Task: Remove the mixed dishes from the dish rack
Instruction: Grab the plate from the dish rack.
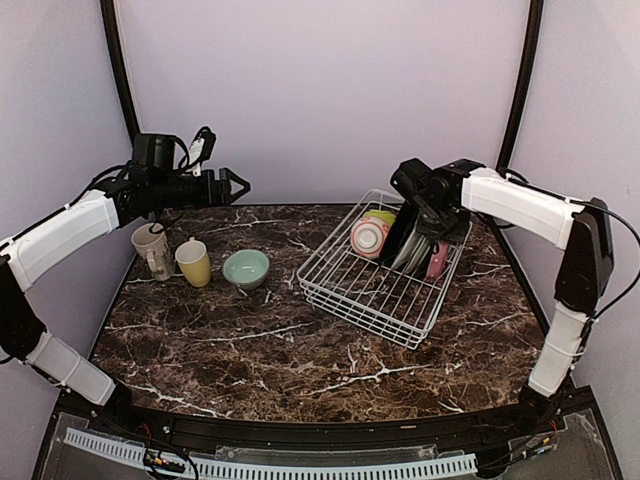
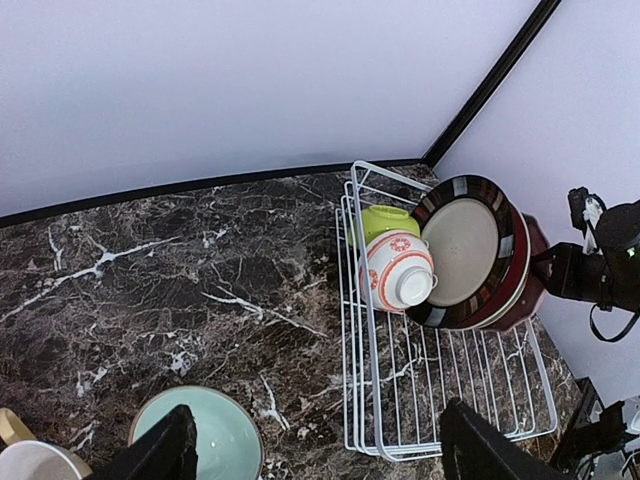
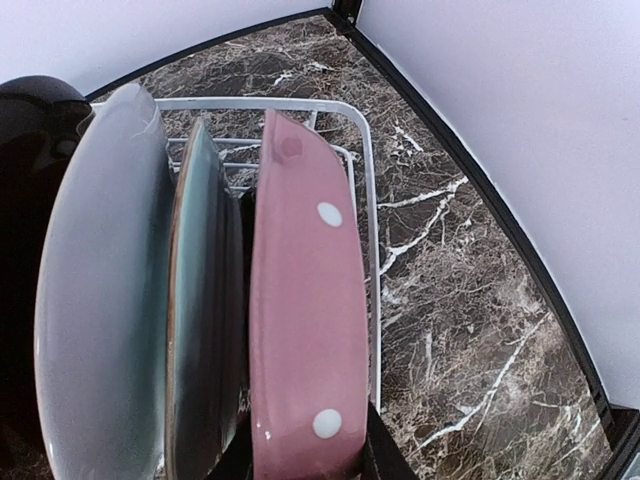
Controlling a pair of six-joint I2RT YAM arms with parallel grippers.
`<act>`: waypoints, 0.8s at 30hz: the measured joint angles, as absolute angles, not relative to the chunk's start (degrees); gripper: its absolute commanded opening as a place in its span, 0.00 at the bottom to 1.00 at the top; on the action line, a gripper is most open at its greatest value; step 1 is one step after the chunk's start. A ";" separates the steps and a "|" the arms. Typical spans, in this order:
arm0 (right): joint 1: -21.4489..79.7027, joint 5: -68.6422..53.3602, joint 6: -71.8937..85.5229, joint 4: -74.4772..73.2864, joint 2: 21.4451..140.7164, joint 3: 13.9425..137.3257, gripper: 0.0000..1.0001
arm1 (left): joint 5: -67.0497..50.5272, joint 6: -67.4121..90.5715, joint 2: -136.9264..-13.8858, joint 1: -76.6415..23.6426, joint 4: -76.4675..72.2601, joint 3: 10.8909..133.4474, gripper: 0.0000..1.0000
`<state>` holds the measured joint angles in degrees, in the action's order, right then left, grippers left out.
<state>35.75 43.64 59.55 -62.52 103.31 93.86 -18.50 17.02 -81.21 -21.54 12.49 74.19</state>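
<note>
Marble-patterned dark brown worktop (image 1: 250, 350) carries the white wire dish rack (image 1: 375, 292) on its right side. Three pieces stand outside the rack on the left: a beige mug (image 1: 152, 250), a yellow mug (image 1: 194, 263) just beside it, and a mint bowl (image 1: 246, 268) near them.

In the rack a pink-striped bowl (image 2: 398, 272) lies on its side, foot outward, against a lime bowl (image 2: 388, 220). Its red medallion marks are too small to read as lettering. Beside the bowls plates stand on edge: a black-rimmed plate (image 2: 465, 250) with a beige centre, others behind it, and the pink dotted plate (image 3: 305, 320) at the outer end, next to the rack's wall.

The right claw (image 3: 310, 462) reaches down over that plate with a finger on each face of its rim. It is apparently pinching the plate, though the contact sits at the very edge of the wrist view. The left claw (image 1: 235, 185) hangs raised over the left of the worktop, fingers spread wide, holding nothing.
</note>
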 measured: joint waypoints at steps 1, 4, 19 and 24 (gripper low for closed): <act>35.75 43.53 59.42 -62.65 102.91 93.86 0.00 | -18.55 17.04 -81.25 -21.54 12.49 74.19 0.83; 35.75 43.29 58.61 -63.33 101.08 93.86 0.00 | -18.65 17.17 -81.43 -21.54 12.49 74.19 0.83; 35.73 41.54 55.75 -65.23 95.61 93.86 0.00 | -19.07 17.21 -81.45 -21.54 12.49 74.19 0.83; 35.88 39.53 54.70 -66.15 91.59 93.84 0.00 | -19.11 17.28 -81.47 -21.54 12.49 74.19 0.83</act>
